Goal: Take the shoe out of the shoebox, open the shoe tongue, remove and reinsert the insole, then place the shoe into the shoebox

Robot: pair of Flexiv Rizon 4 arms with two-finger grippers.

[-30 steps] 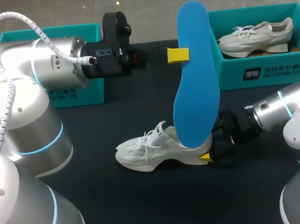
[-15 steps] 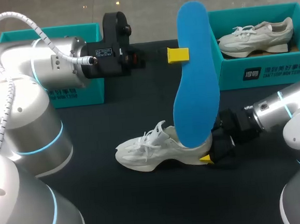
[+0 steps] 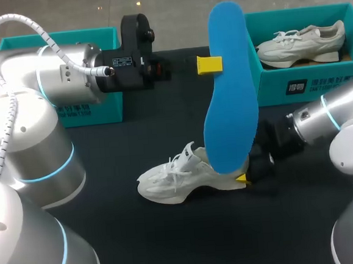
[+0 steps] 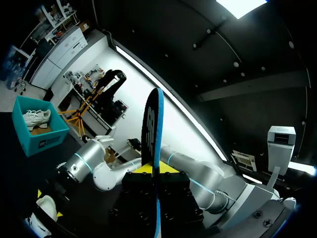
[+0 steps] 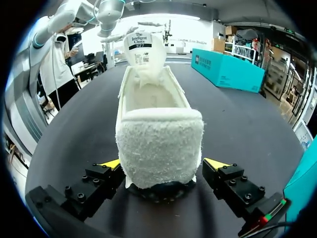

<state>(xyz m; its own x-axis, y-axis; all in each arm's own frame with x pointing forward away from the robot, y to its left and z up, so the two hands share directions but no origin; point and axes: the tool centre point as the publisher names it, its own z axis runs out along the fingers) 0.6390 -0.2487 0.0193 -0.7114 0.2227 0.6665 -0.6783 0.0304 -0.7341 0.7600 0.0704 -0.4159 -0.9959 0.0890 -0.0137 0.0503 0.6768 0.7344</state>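
My left gripper [image 3: 210, 64] holds a blue insole [image 3: 229, 97] upright above the table, shut on its upper part. In the left wrist view the insole [image 4: 151, 124] shows edge-on, rising from between the yellow tips of the left gripper [image 4: 151, 169]. A white shoe [image 3: 180, 177] lies on the black table below it, toe to the left. My right gripper [image 3: 247, 175] is at the shoe's heel. In the right wrist view the fuzzy heel [image 5: 159, 144] sits between the spread fingers of the right gripper [image 5: 163, 166], tongue [image 5: 144, 52] raised; the gripper is open.
A teal shoebox [image 3: 307, 88] at the back right holds a second white shoe [image 3: 304, 41]. Another teal box [image 3: 95, 111] stands at the back left behind my left arm. The black table [image 3: 173, 242] stretches in front of the shoe.
My right gripper has opened wider around the heel, and the right arm has shifted slightly toward the back of the table. The left arm and the insole stayed put.
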